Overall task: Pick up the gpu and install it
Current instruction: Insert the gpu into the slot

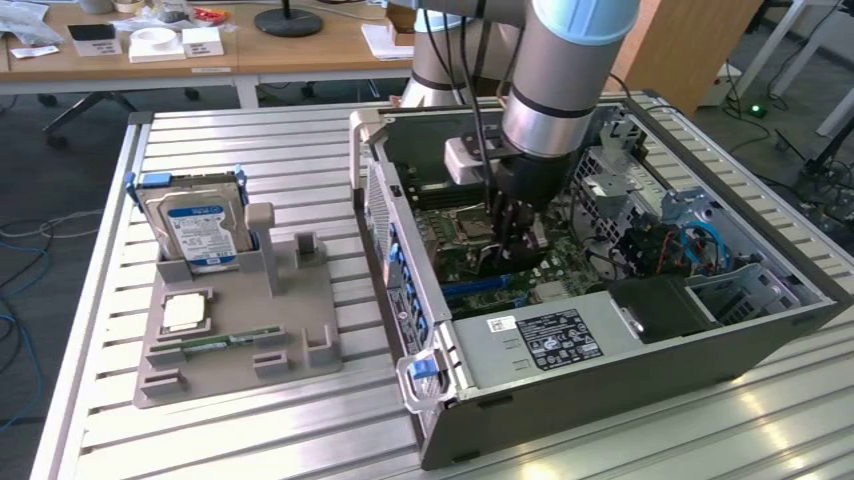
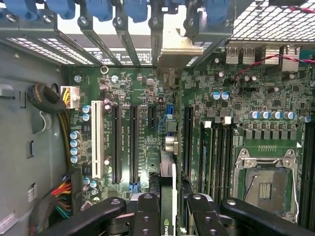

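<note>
Item one: the gripper (image 1: 514, 250) is reaching down into the open computer case (image 1: 587, 400), which is lying on its side on the slatted metal table (image 1: 267, 150). In the wrist view the gripper (image 2: 174, 199) is pinching the gpu (image 2: 168, 172) between its two black fingers (image 2: 147, 216), one pad on each face of the card.

Item two: the gpu is standing on edge over the green motherboard (image 2: 142, 88), running in line with the long black expansion slots. Its silvery bracket (image 2: 179, 44) is sitting at the case's rear slot openings, below the row of blue retaining clips (image 2: 101, 7). Whether the card's lower edge is fully seated in a slot cannot be told.

Item three, markings: green-and-white lettering on the card's upper edge, beside the fingers, is appearing to read NVIDIA, partly cut off. The power supply label (image 1: 554, 340) is showing white print on black, too fine to read; a small white sticker (image 1: 501, 323) is sitting just beside it, also unreadable.

Item four: the CPU socket (image 2: 266, 182) is lying open on the board.

Item five: on the exterior view's left, a grey fixture tray (image 1: 240, 360) is holding a hard drive (image 1: 198, 228) with a blue-white label, upright, its text not legible, a processor chip (image 1: 184, 312) and a slim green memory stick (image 1: 214, 343).
</note>
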Robot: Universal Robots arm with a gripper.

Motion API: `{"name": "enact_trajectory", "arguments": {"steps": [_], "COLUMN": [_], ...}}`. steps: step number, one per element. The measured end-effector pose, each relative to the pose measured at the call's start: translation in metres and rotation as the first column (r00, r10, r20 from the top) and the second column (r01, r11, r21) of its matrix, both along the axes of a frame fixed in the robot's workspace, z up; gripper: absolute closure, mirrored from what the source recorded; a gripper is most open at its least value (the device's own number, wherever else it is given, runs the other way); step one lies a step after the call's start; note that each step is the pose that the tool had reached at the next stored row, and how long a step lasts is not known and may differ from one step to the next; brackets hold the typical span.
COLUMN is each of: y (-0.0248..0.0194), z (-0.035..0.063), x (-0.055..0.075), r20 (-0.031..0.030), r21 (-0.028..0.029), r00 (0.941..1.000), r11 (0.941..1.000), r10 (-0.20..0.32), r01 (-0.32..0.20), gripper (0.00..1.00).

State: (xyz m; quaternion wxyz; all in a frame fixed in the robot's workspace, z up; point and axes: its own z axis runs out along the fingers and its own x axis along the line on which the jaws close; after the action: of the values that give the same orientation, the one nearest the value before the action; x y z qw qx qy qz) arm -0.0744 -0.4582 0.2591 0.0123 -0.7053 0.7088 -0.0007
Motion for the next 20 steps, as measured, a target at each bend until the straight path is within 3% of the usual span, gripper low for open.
{"name": "enact_trajectory", "arguments": {"steps": [20], "y": [0.0002], "z": [-0.0060], "x": [-0.0062], "r20": [0.0001], "r21": [0.0002], "r00": [0.9996], "r11": [0.9996], "r10": [-0.027], "r01": [0.027], "gripper": [0.74]}}
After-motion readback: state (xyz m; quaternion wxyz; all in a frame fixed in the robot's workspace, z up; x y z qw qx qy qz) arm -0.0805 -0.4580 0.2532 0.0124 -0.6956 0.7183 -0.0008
